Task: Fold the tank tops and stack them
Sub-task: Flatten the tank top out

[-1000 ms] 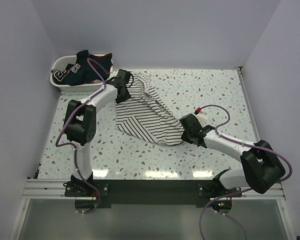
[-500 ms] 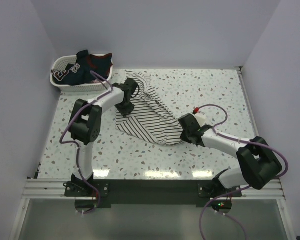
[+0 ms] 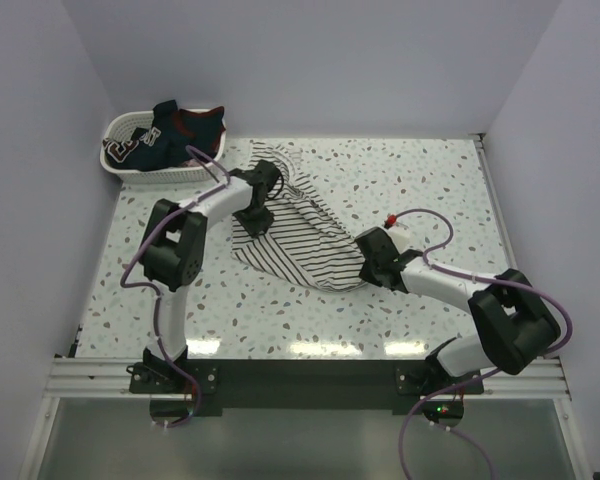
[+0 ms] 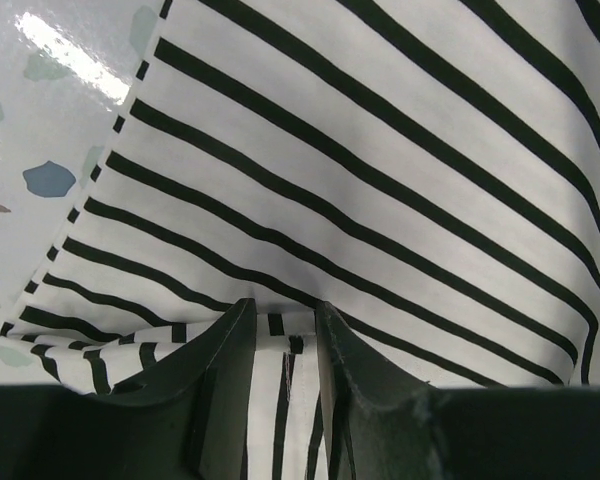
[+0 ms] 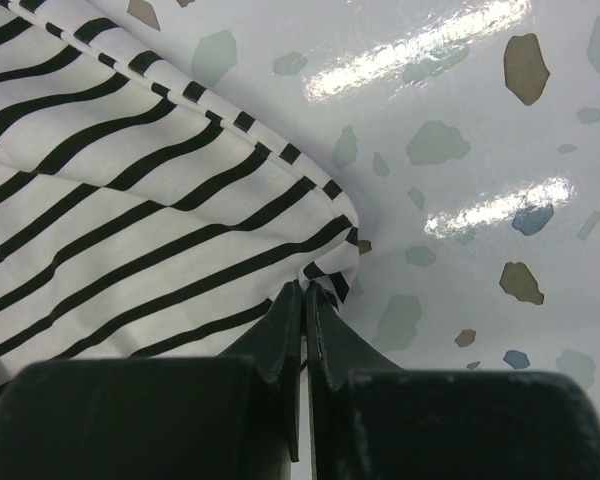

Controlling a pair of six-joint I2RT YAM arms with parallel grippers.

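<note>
Nearest you, the right gripper point(image 5: 303, 292) lies low on the white speckled terrazzo-pattern table point(image 3: 440, 185). In its wrist view the jaws are pressed almost together, pinching the hem at the lower right corner of a soft white tank top with thin dark horizontal stripes point(image 3: 295, 245).

Farther in, the left gripper point(image 4: 280, 320) sits on the upper part of the striped tank top. Its wrist view shows a narrow fold of striped cloth between the two part-open fingers, not yet gripped.

The garment lies rumpled on a diagonal in the middle of the table, between the two grippers.

At the far left corner, a white plastic lattice basket point(image 3: 120, 158) holds a bunched dark navy tank top with red trim point(image 3: 185, 125).

You appear to be early in the task, on the first fold, with nothing stacked yet. The next move likely calls for the left gripper to close, then for both arms to carry their corners together, keeping the cloth taut so that neither thin pinch slips.
</note>
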